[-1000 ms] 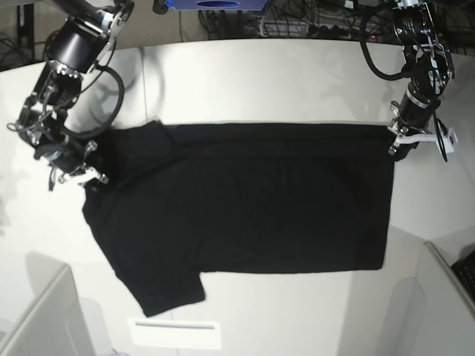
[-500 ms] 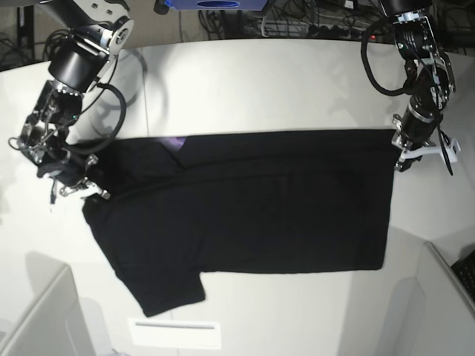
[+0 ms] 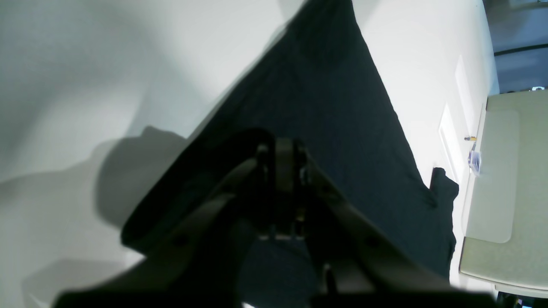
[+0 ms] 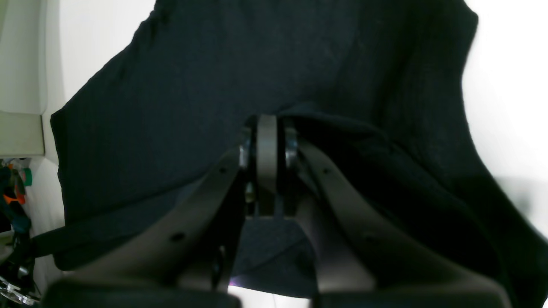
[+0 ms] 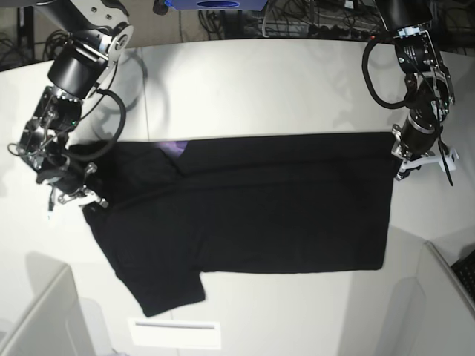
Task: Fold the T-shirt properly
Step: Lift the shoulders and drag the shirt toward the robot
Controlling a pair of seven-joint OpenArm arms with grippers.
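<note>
Both arms have pulled the far edge of the T-shirt point(image 5: 252, 208) toward the near side of the bench point(image 5: 260, 81) since a second ago, so the fold now lies lower, and a small bit of purple print point(image 5: 174, 148) shows that was hidden before.

The T-shirt lies spread in the middle of the bench, black and mostly flat. Its far edge is doubled over onto the rest of the shirt in a long straight band. One sleeve sticks out at the near side, close to a white label point(image 5: 174, 332) on the bench.

The right gripper point(image 5: 78, 194) is at the end of the shirt where the purple bit shows. Its fingers point(image 4: 266, 141) are closed tight on the black cloth, which bunches up around them.

The left gripper point(image 5: 401, 167) is at the other end of the shirt, by the far corner. Its fingers point(image 3: 283, 158) are also closed, pinching that corner, and the cloth stretches away from them in a long dark strip.
</note>
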